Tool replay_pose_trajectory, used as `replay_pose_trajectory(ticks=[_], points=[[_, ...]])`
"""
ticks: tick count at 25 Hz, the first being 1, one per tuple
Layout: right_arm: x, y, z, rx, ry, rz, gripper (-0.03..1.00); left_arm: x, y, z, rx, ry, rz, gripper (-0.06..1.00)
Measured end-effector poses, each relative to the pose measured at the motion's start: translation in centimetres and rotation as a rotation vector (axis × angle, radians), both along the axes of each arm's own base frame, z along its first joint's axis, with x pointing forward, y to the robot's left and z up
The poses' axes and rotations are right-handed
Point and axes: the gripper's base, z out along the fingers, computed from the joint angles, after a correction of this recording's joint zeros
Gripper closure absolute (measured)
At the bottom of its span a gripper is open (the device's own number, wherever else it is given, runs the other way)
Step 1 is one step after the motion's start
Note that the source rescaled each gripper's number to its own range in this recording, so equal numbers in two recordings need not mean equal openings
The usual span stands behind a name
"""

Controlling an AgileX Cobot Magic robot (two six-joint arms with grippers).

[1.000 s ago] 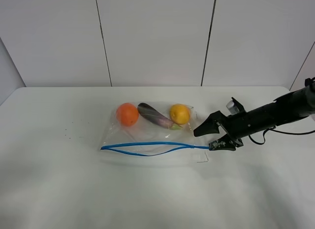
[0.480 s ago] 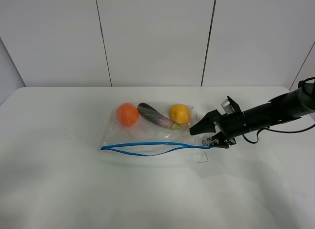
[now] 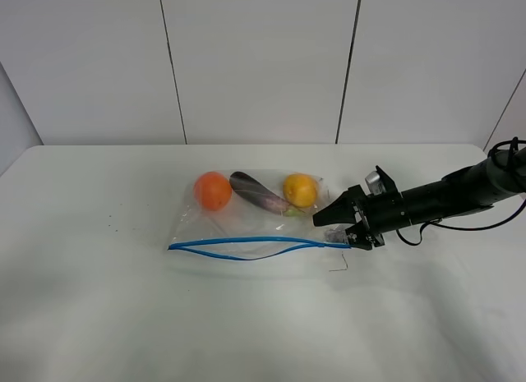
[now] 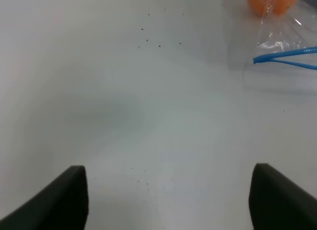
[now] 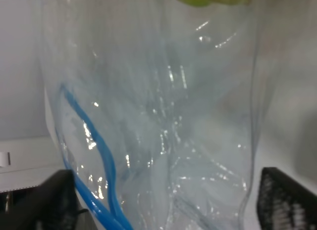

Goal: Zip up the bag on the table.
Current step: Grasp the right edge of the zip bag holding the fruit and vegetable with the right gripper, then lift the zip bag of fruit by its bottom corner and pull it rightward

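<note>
My right gripper (image 3: 334,232) has crept left, its spread fingers now straddling the right end of the bag (image 3: 238,226), lying mid-frame on the table (image 3: 99,300), so I judge pinching the zipper comes next.

- Exterior high: looks down across the table (image 3: 82,316) toward the wall (image 3: 246,62), bag (image 3: 246,226) at centre.
- Left wrist: high over table, sharing the bag's end.
- Right wrist: pressed close against the bag.
</note>
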Motion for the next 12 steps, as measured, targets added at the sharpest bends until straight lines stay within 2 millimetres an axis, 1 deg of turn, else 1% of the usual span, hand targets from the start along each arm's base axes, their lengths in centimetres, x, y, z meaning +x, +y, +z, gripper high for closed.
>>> replay_pose_trajectory(ticks=[2,3,5,7,8,12], points=[[-0.01,0.01,0.01,0.002,0.006,-0.002,0.34,0.0,0.0,0.0,0.0,0.0,0.0,-0.01],[-0.03,0.0,0.0,0.001,0.011,-0.002,0.42,0.0,0.0,0.0,0.0,0.0,0.0,-0.01],[-0.12,0.0,-0.03,-0.001,0.019,0.005,0.64,0.0,0.0,0.0,0.0,0.0,0.0,-0.01],[-0.18,0.02,0.01,0.003,0.027,0.008,0.9,0.0,0.0,0.0,0.0,0.0,0.0,-0.01],[-0.21,0.05,0.05,0.01,0.035,0.008,0.97,0.0,0.0,0.0,0.0,0.0,0.0,-0.01],[-0.28,0.21,0.38,0.054,0.091,-0.01,0.97,0.0,0.0,0.0,0.0,0.0,0.0,-0.01]])
